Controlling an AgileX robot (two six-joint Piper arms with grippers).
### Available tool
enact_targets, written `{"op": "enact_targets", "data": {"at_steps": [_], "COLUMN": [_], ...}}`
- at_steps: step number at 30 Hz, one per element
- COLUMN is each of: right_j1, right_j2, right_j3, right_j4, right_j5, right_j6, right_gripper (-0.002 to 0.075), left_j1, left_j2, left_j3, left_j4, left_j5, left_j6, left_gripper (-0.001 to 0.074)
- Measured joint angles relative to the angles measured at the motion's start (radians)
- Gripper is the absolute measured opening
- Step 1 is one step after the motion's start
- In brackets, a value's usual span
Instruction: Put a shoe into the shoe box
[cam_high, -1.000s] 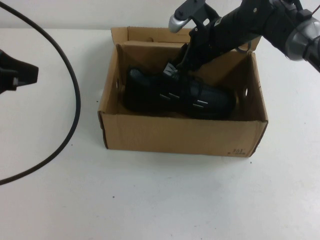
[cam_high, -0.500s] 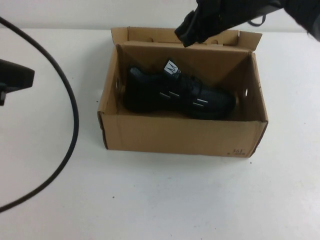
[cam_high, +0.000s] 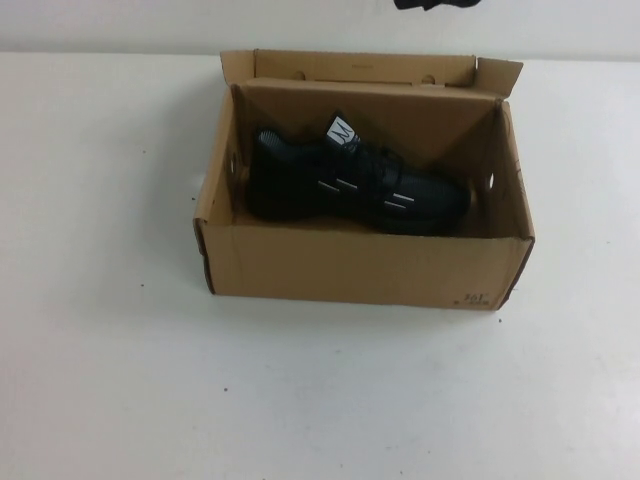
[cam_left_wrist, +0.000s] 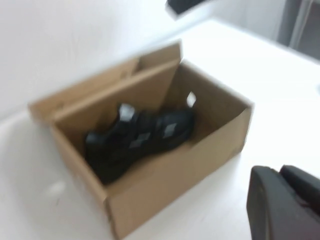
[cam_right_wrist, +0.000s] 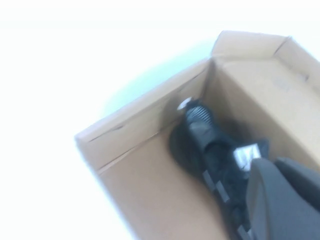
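Right claw (cam_high: 432, 4) raised; left claw (cam_left_wrist: 282, 207) aside.

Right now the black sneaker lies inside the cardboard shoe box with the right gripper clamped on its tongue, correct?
Not quite. The black sneaker lies in the cardboard shoe box, but the high view shows nothing gripping it: the right gripper is up at the frame's top edge. The left gripper is high above the table, out of that view.

The shoe box (cam_high: 365, 268) stands open at the top on the table (cam_high: 100, 380), its mouth unobstructed from above, while its four upright walls and the raised rear flaps bar any sideways way in. The shoe (cam_high: 350, 190) lies along the floor of the box and fills most of its length, leaving narrow strips along the near wall and at either end. The right pincer (cam_high: 435, 4) hangs high beyond the back flap; the left pincer (cam_left_wrist: 285, 205) is held high above the table, well apart from the box.
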Motion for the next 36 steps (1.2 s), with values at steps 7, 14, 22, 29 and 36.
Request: {"op": "enact_targets", "data": {"at_steps": [7, 14, 22, 29, 36], "right_j1": [0.000, 0.000, 0.000, 0.000, 0.000], "right_j2": [-0.121, -0.394, -0.836, -1.138, -1.345], "right_j3": [0.044, 0.266, 0.810, 1.265, 1.563], "right_j4": [-0.007, -0.007, -0.002, 0.006, 0.006], "right_j5": [0.032, -0.162, -0.573, -0.723, -0.856], "right_j6": [0.078, 0.055, 0.010, -0.018, -0.023], "right_gripper": [-0.0015, -0.0015, -0.0015, -0.0015, -0.0015], "left_j1": [0.000, 0.000, 0.000, 0.000, -0.029], "left_j2": [-0.216, -0.395, -0.420, -0.420, -0.416], "left_j3": [0.155, 0.379, 0.512, 0.514, 0.516], "left_j4": [-0.044, -0.034, 0.002, 0.002, 0.002], "left_j5": [-0.136, -0.409, -0.515, -0.558, -0.567], "left_j6": [-0.017, -0.045, -0.052, -0.052, -0.052], "left_gripper": [0.0002, 0.0002, 0.0002, 0.0002, 0.0002]}}
